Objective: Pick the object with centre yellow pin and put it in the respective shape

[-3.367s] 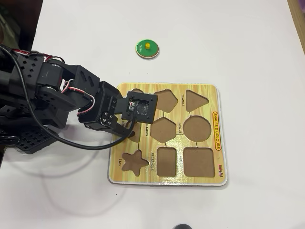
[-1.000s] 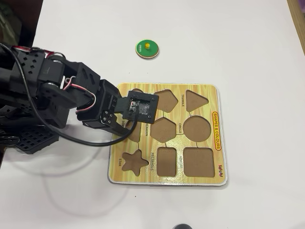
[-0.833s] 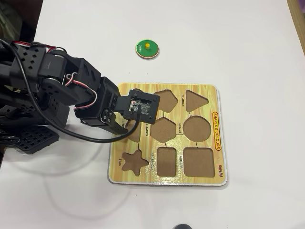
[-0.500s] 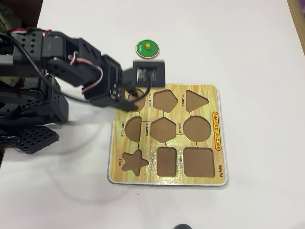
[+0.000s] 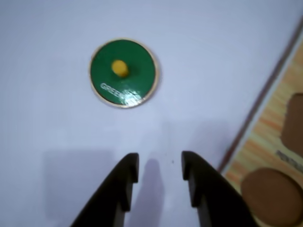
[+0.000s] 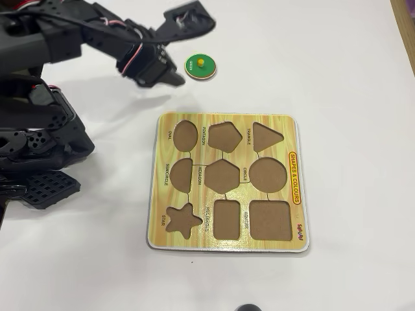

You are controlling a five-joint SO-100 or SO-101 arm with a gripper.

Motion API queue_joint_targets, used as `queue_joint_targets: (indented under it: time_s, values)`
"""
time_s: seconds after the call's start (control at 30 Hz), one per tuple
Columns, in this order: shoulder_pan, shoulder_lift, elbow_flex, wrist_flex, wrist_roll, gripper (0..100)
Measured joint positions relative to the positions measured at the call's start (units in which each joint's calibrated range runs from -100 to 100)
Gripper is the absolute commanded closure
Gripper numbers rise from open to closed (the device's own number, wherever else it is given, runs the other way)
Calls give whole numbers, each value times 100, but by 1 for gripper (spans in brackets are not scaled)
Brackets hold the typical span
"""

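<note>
Arm pose, overhead view: black arm reaches from its base at the left edge up and across toward the top of the frame, wrist camera block tilted at the upper end, gripper pointing right, off the puzzle board and over bare white table.

Gripper state, wrist view: two black fingers enter from the bottom edge, tips apart with a narrow-to-moderate gap, white table visible between them. Nothing held. Gripper midpoint sits over empty table.

Green disc with yellow knob: lies flat on the table, ahead of the fingertips and a little to the left of the gap in the wrist view, clear of both tips, not touching. White lettering along its lower rim, blurred. In the overhead view the green disc is just right of the gripper tip, near but apart; it rests above the board's top edge, well apart from the board.

Circle cut-out: empty, middle row, right column of the board, labelled CIRCLE at its left side. All other cut-outs on the board also empty. Board corner shows at the right edge of the wrist view
</note>
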Motion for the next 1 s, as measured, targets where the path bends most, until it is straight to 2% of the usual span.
queue_joint_targets:
  time_s: [0.2,0.57,0.77,1.0]
  values:
    - [-253,558,45,-1637,0,89]
    - [-468,619,1933,-4893,0,89]
    - [-945,670,2194,-5133,0,89]
    - [-1010,1297,2257,-5201,0,89]
